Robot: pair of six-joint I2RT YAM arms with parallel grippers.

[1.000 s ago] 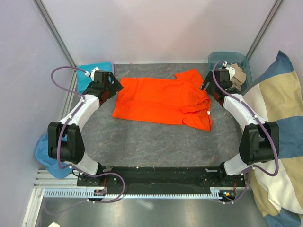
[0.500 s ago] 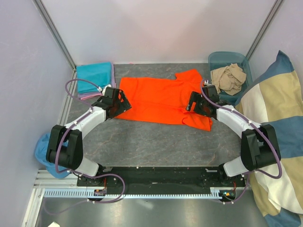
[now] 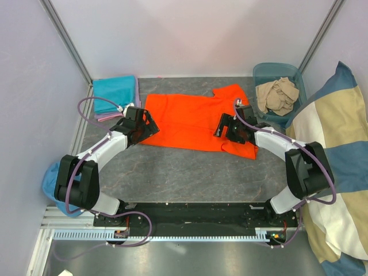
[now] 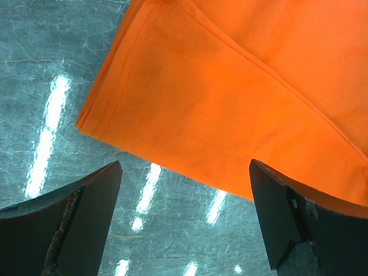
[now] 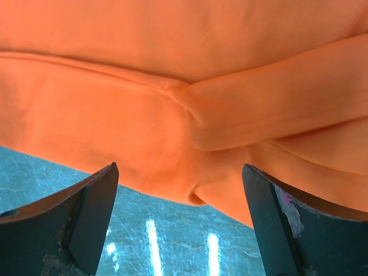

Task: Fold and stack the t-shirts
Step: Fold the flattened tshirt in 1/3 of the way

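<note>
An orange t-shirt (image 3: 190, 118) lies spread flat on the grey table, part-folded, with a sleeve doubled over near its right end (image 5: 270, 109). My left gripper (image 3: 149, 127) hovers open at the shirt's near-left corner (image 4: 190, 109), nothing between its fingers (image 4: 86, 213). Over the shirt's near edge toward the right, my right gripper (image 3: 221, 127) stands open above a fold and the hem (image 5: 172, 144). A folded teal t-shirt (image 3: 115, 89) rests on a pink-lilac one (image 3: 102, 117) at the back left. A beige t-shirt (image 3: 279, 95) sits crumpled in a bin.
The blue-grey bin (image 3: 276, 70) stands at the back right corner. A big blue-and-beige cushion (image 3: 339, 144) leans along the right side. A blue cloth (image 3: 52, 184) hangs off the table's left edge. Bare grey table (image 3: 190, 172) stretches between the shirt and the arm bases.
Both arms have come down from the shirt's far corners to its near edge. In the last half second the right gripper slid left along that edge; the left stayed put.
</note>
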